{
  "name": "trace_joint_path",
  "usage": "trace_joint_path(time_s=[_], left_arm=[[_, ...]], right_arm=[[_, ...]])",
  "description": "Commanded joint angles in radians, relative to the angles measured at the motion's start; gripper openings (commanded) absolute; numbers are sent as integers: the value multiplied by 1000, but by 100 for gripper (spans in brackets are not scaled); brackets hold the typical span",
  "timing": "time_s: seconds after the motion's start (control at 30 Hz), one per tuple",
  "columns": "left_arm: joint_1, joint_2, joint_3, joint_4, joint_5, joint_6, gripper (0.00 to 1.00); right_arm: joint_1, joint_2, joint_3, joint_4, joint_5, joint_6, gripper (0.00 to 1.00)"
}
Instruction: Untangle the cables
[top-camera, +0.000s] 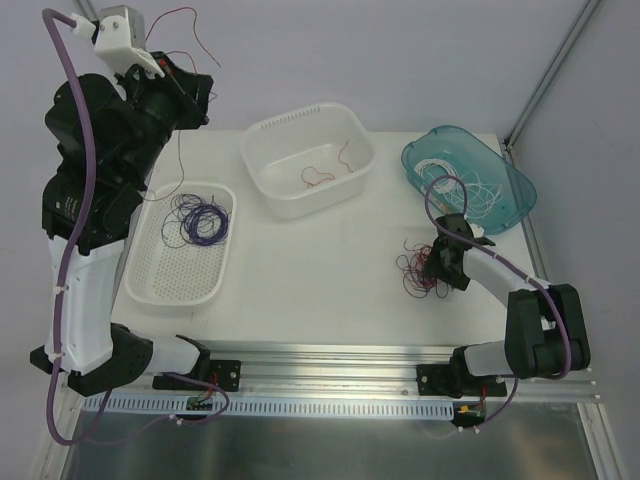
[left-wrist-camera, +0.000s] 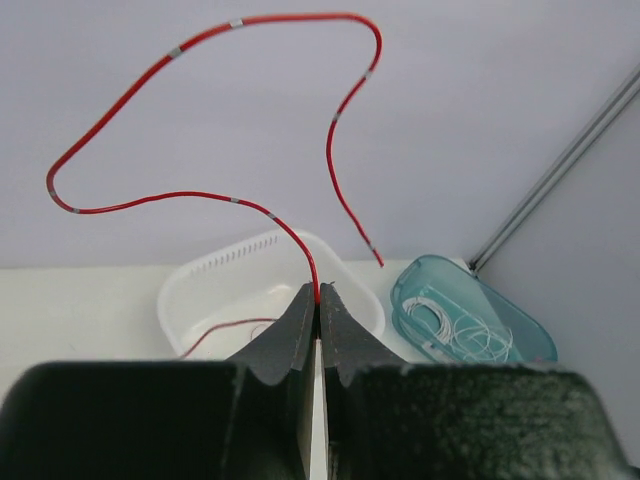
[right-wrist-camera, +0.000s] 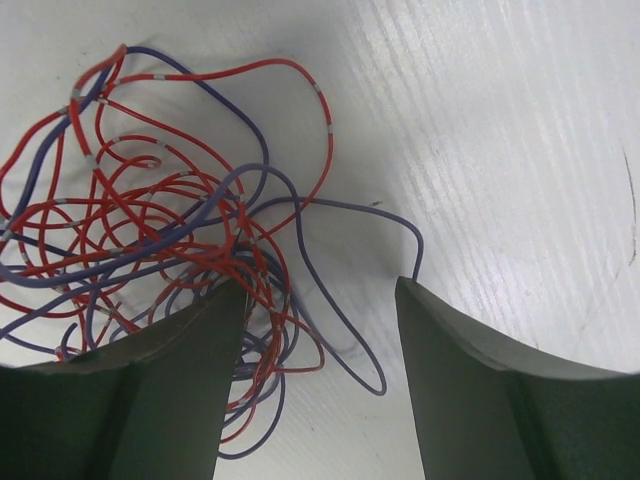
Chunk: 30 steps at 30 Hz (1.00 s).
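— Left wrist view: what has the left gripper (left-wrist-camera: 318, 298) got?
— Jaws clenched on one red cable (left-wrist-camera: 300, 17), looping across the frame's upper half. Right gripper (right-wrist-camera: 320, 300) stands released at the red-and-purple tangle (right-wrist-camera: 150, 230), left of its frame, on the white table (right-wrist-camera: 500, 150).

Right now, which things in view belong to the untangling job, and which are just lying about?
Job:
- red cable, pinched in the left pincer
- red-and-purple tangle at the open right pincer
- sorting containers: perforated tray, white tub, teal bin

Just there:
- purple arm hose
- aluminium rail
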Motion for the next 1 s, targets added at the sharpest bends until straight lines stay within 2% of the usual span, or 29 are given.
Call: trace_joint_path(time_s=[0.0, 0.1, 0.3, 0.63, 0.87, 0.97], left_arm=[[12, 49, 93, -6, 46, 60, 0], [11, 93, 141, -3, 113, 62, 0], [11, 161, 199, 36, 97, 83, 0], [12, 294, 220, 204, 211, 54, 0], [12, 354, 220, 275, 195, 88, 0], [14, 375, 199, 318, 126, 97, 0]], right_arm=[[-11, -37, 6, -34, -23, -20, 65], [-10, -43, 20, -34, -46, -26, 67], [-8, -57, 68, -51, -100, -58, 74], [-7, -86, 94, -45, -195, -87, 76], [1, -97, 98, -42, -236, -110, 76], [6, -103, 95, -35, -250, -114, 76]])
